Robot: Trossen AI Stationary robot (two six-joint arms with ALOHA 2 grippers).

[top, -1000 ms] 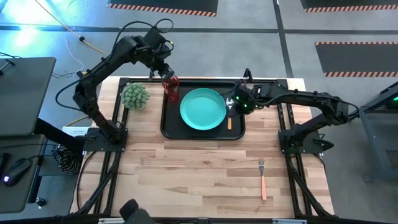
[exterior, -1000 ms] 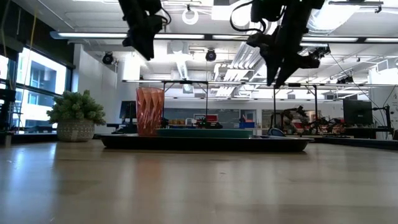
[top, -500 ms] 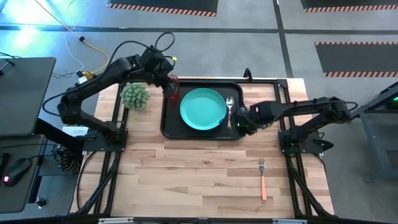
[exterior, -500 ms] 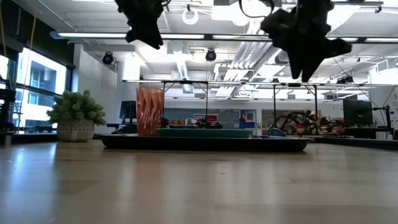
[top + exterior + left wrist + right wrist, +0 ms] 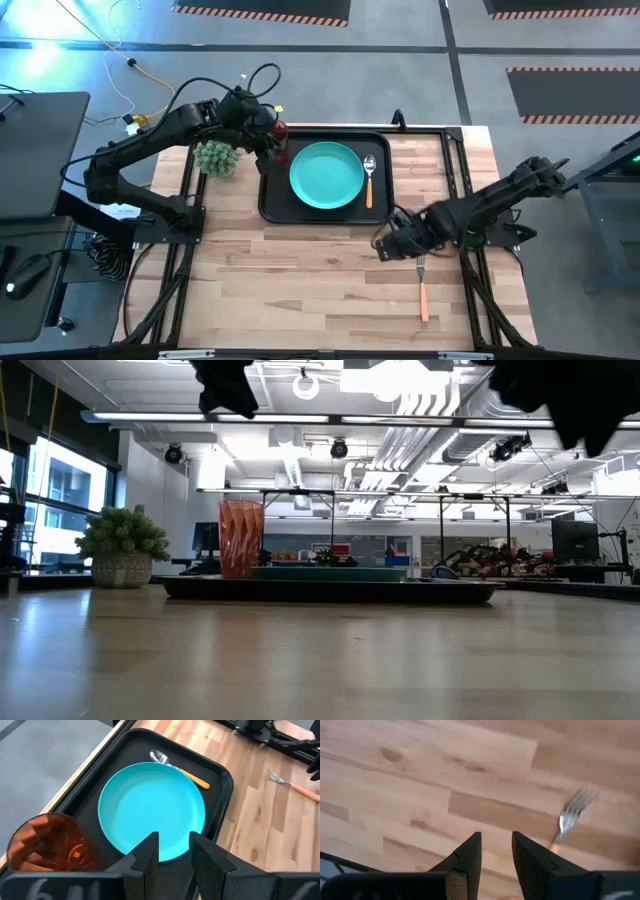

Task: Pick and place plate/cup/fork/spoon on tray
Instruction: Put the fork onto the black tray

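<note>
Jaws of the right gripper stood narrowly parted and empty, just beside the fork, well apart from the tray. Right wrist view showed the fork off-centre; descending misaligned risked pushing it across the surface. Left gripper, narrowly parted, waited above the tray.

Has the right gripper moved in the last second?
Yes. The right gripper has left the tray's right edge and swung out over bare table toward the fork.
</note>
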